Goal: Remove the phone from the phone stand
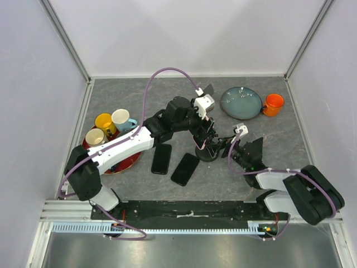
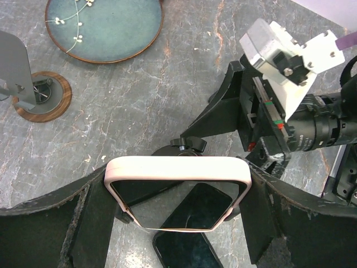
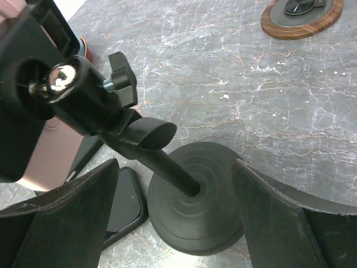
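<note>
The phone [image 2: 177,170], in a pale pink case, sits upright in the clamp of the black phone stand [image 3: 195,195] at mid table. My left gripper [image 2: 177,223] is over it, with its fingers [image 2: 92,223] pressed on the phone's two side edges. The case's pink back shows in the right wrist view [image 3: 53,153]. My right gripper [image 3: 174,167] is open above the table, with its jaws reaching for the stand's stem, above the round base. In the top view the left gripper [image 1: 203,134] is above the stand [image 1: 207,153] and the right gripper [image 1: 223,149] is just right of it.
Two black phones [image 1: 162,158] [image 1: 185,168] lie flat just left of the stand. A blue plate [image 1: 241,103] and an orange mug [image 1: 273,104] are at the back right. A grey stand on a wooden disc [image 2: 42,95] is behind. A red tray [image 1: 125,164] with mugs is at the left.
</note>
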You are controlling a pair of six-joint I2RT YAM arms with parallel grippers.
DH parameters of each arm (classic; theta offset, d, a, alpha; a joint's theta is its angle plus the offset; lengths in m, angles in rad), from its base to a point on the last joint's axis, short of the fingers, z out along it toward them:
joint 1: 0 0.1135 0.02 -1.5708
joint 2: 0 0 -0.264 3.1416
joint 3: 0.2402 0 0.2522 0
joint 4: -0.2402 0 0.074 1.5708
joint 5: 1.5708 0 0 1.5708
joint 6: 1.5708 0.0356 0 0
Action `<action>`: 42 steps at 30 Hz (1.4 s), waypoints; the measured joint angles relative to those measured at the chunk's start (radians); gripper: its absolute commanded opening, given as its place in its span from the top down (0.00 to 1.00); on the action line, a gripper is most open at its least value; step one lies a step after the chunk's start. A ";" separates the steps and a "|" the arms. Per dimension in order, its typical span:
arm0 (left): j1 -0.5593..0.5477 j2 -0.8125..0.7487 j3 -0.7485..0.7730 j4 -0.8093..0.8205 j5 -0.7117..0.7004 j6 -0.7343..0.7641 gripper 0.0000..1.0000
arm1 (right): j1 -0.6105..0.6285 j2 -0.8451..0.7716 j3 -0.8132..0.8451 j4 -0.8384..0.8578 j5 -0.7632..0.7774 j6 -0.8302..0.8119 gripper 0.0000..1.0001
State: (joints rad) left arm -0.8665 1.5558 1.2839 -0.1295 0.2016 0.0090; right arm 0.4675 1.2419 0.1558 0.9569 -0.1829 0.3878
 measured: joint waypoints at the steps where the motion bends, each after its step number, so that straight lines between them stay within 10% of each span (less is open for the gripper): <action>1: 0.000 0.000 0.000 0.000 0.000 0.000 0.88 | 0.002 0.028 0.000 0.033 0.001 0.000 0.14; 12: 0.000 0.000 0.000 0.003 -0.001 -0.011 0.88 | 0.022 0.255 0.033 0.264 0.008 0.012 0.24; 24: 0.005 0.000 -0.006 0.063 -0.042 -0.065 0.93 | 0.048 0.417 0.034 0.420 -0.008 -0.042 1.00; 42: 0.088 -0.045 -0.105 0.192 0.047 -0.193 0.95 | 0.067 0.436 0.004 0.505 -0.013 -0.047 1.00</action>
State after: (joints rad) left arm -0.7784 1.5108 1.1790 0.0624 0.2485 -0.1841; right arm 0.5346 1.6775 0.1596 1.4616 -0.1963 0.3412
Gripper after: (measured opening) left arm 0.830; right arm 0.217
